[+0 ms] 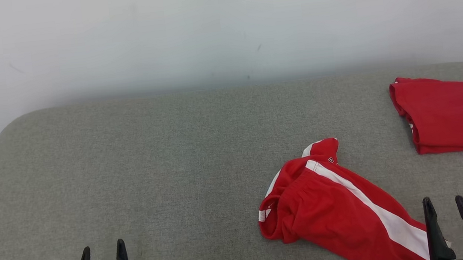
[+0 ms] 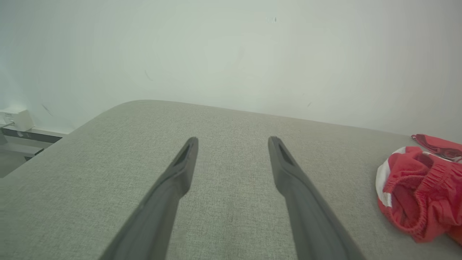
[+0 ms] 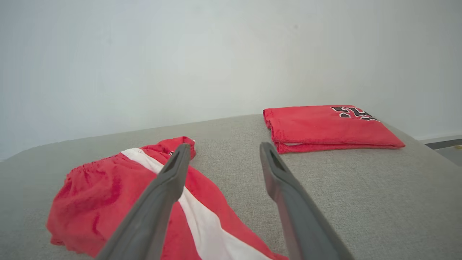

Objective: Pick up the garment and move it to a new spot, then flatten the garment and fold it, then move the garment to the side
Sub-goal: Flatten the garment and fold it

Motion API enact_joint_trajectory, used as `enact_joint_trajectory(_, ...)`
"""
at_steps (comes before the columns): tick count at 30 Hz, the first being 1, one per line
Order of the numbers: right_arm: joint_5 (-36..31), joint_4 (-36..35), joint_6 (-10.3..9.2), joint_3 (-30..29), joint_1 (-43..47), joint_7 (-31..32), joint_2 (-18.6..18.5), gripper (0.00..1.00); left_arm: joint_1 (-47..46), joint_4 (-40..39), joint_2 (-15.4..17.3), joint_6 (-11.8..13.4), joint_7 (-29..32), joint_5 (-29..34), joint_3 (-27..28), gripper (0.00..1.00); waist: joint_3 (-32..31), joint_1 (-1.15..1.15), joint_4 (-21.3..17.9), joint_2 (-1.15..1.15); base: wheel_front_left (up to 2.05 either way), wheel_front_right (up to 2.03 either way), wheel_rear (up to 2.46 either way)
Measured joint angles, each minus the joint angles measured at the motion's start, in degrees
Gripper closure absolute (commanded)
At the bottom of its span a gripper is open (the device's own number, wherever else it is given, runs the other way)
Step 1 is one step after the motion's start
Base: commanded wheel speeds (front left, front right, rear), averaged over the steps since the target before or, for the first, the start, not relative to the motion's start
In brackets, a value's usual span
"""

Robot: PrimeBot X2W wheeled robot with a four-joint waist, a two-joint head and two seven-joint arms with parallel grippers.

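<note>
Right gripper (image 1: 442, 200), jaws spread and empty, sits at the right end of crumpled red shorts (image 1: 325, 206).

dark number (image 3: 352, 112) on folded red shirt (image 3: 317, 130), past the jaws of the right gripper (image 3: 223, 147), digits unclear, tiny mark (image 1: 330, 160) on red shorts (image 1: 321, 211), unreadable

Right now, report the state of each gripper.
Left gripper: open, holding nothing.
Right gripper: open, holding nothing, by the edge of the red shorts.
</note>
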Motion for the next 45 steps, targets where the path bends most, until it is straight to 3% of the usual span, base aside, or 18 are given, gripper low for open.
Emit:
enact_joint_trajectory(8, -1.19, -4.85, -0.01, -1.52, 2.15, -0.01, 3.41, 0.0, 1.2, -1.29, 0.0, 0.51, 0.0, 0.08, 1.35, 0.0, -0.69, 0.0, 0.55, 0.0, 0.0, 0.0, 0.0)
enact_joint_trajectory(15, -1.26, -4.59, -0.01, -0.46, 1.96, -0.01, 3.78, 0.0, 0.06, -1.47, 0.65, 0.08, 0.0, 1.46, 1.7, 0.0, -0.17, 0.01, -0.5, 0.0, 0.0, 0.0, 0.0)
enact_joint_trajectory(22, -1.12, -3.01, -0.01, 0.27, -0.44, -0.01, 3.85, 0.0, -13.51, -0.47, 3.49, -1.05, 2.94, -0.16, -5.66, 0.0, 2.27, 0.01, -3.51, 0.0, 0.0, 0.0, 0.0)
enact_joint_trajectory(31, -0.65, -1.03, 0.0, 1.02, -2.98, -0.01, 4.82, 0.0, -30.47, 4.99, 5.59, -1.36, 11.79, -7.78, -21.98, 0.0, 6.41, 0.02, -8.24, 0.0, 0.0, 0.0, 0.0)
enact_joint_trajectory(38, -0.54, -0.38, 0.0, 1.07, -4.65, -0.01, 5.11, 0.0, -39.4, 12.66, 5.25, -1.44, 17.14, -15.36, -35.51, 0.0, 9.45, 0.02, -12.65, 0.01, 0.0, 0.0, 0.0)
enact_joint_trajectory(45, -0.38, 0.09, -0.01, 1.51, -5.71, -0.01, 5.24, 0.0, -43.96, 19.79, 5.52, -1.44, 17.68, -19.89, -43.65, 0.0, 11.09, 0.02, -15.75, 0.0, 0.0, 0.0, 0.0)
